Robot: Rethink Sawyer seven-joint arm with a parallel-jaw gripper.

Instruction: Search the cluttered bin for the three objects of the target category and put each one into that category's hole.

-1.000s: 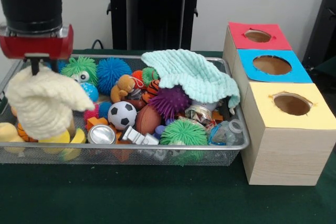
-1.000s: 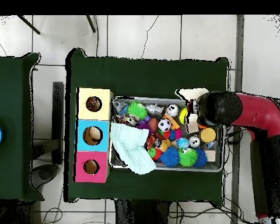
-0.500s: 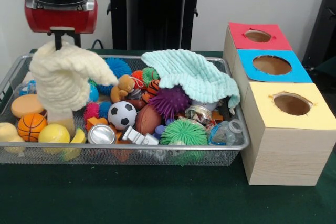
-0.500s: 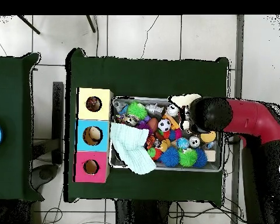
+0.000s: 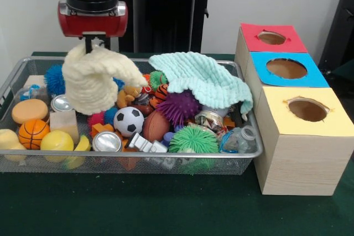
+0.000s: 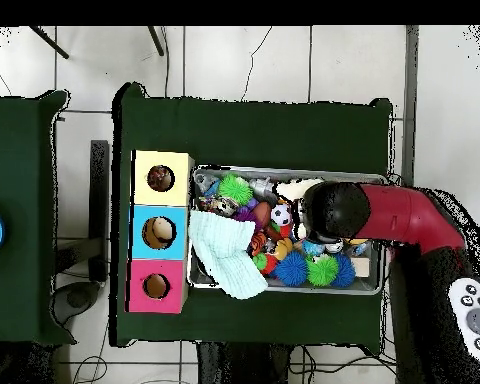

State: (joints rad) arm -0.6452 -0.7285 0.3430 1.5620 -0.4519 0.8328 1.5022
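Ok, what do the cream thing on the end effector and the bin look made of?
The cream cloth looks like soft chenille or plush fabric: nubby ribbed surface, and it droops in folds from the end effector. The bin looks like wire mesh, probably metal with a silvery finish; the toys show through its wall.

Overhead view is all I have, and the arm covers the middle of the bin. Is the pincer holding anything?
Observer: Yes. The pincer is shut on a cream knitted cloth, which hangs bunched below it.
Operator: Is it lifted clear?
Observer: It hangs over the wire bin. I cannot tell whether its lower edge touches the toys behind it.
Operator: What is hidden under the arm?
Observer: At the bin's end away from the boxes lie a small basketball, a yellow ball and a silver can.
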